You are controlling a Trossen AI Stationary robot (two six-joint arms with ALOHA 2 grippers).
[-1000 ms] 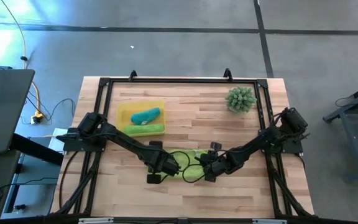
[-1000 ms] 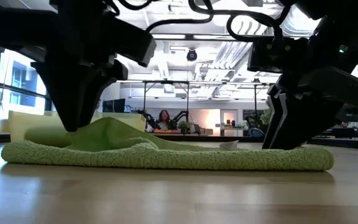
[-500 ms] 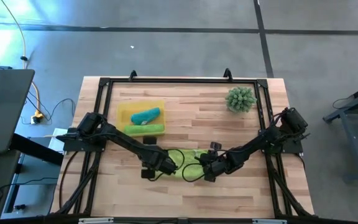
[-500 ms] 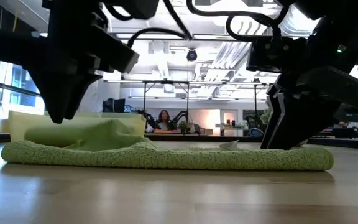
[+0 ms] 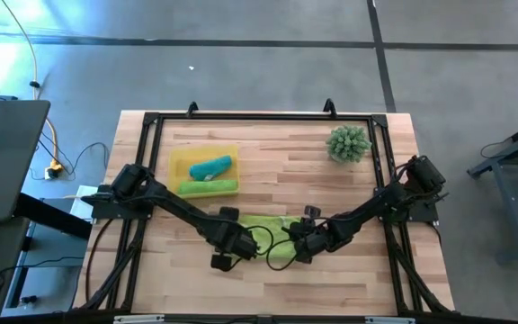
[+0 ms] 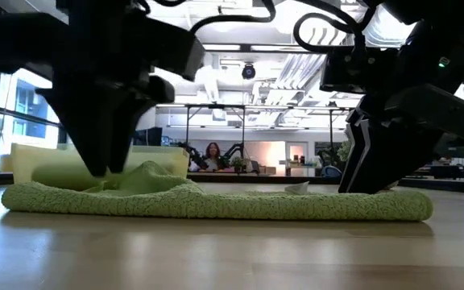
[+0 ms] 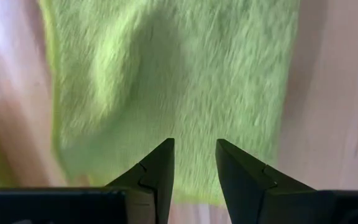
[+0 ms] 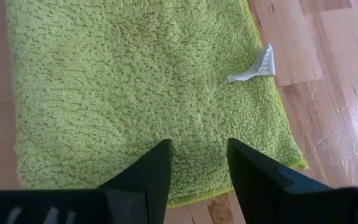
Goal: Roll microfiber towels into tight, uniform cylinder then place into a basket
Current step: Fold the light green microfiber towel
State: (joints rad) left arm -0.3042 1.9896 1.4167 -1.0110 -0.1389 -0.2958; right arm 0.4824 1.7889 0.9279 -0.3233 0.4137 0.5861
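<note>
Basket [image 5: 180, 164] is loaded with two rolled towels [image 5: 209, 176]. Third towel [image 5: 272, 236] is unrolled on the counter [image 5: 268, 153], with left gripper [image 7: 193, 163] and right gripper [image 8: 199, 158] parted over it.

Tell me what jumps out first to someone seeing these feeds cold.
Both dark arms meet over a flat lime green towel at the table's near middle: the left gripper and right gripper each have open fingers tipped down onto it, one at each end. Next is the yellow basket at the far left, already holding a teal roll and a green roll. A spiky green plant sits at the far right.
</note>
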